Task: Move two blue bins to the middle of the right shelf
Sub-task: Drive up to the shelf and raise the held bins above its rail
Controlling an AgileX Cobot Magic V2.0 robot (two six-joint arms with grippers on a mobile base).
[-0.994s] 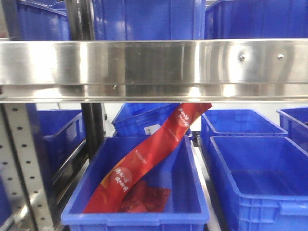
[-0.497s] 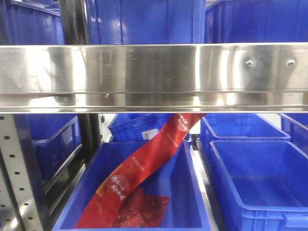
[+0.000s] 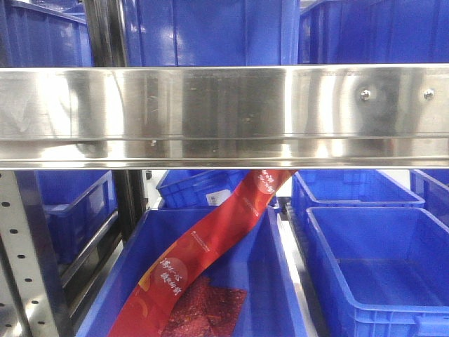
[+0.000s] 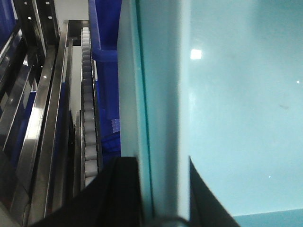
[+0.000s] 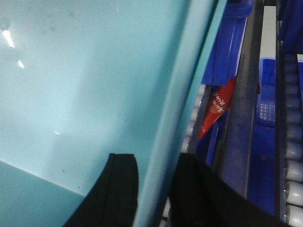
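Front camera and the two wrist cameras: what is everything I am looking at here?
Pale blue bin: at least one, light icy blue, its rim held from both sides in the wrist views.
Dark blue crates: several, royal blue, on the shelves above and below the rail.
Red packet: one long red pack, leaning in the lower left crate.
Steel shelf rail: one, silver, across the front view.
Roller track: grey rollers, beside the shelf frame.
Left gripper: black jaws closed over the rim.
Right gripper: black jaws closed over the rim.

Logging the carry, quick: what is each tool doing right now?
Left tool: shut on the pale blue bin, fingers straddling its wall.
Right tool: shut on the same bin's wall.
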